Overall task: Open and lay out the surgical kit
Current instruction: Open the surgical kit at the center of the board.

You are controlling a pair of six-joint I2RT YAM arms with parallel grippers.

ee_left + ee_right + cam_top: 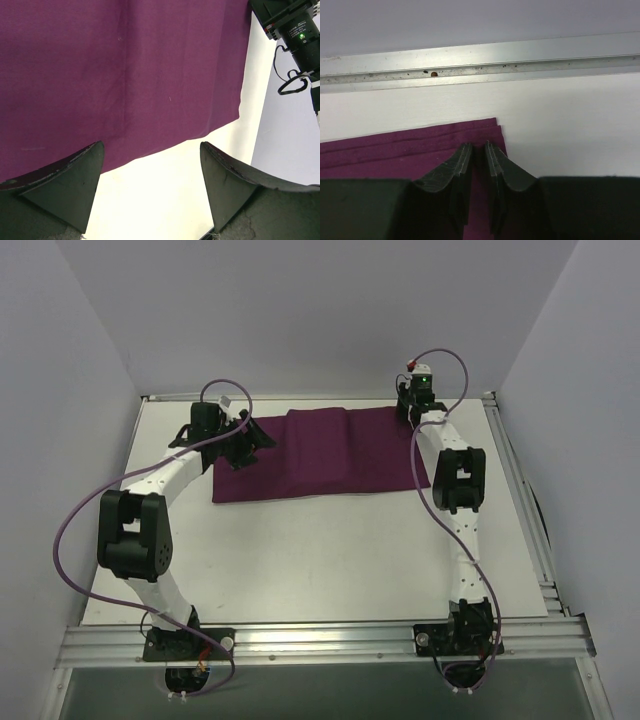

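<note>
The dark magenta-purple cloth wrap (pixel 330 455) lies flat across the back of the white table, with a raised fold in its middle. My left gripper (pixel 247 440) is open at the cloth's left end. In the left wrist view (pixel 151 144) one finger overlaps the cloth (pixel 125 75) edge and the other is over bare table. My right gripper (pixel 413 412) is at the cloth's back right corner. In the right wrist view (pixel 478 145) its fingers are nearly together, pinching the layered cloth (pixel 395 150) corner. The steel tray and the instruments are hidden.
An aluminium rail (pixel 480 62) runs along the table's back edge, just beyond the cloth corner. Another rail (pixel 320 640) crosses the front by the arm bases. White walls enclose the table (pixel 320 560) on three sides. The right arm's wrist (pixel 295 30) shows in the left wrist view.
</note>
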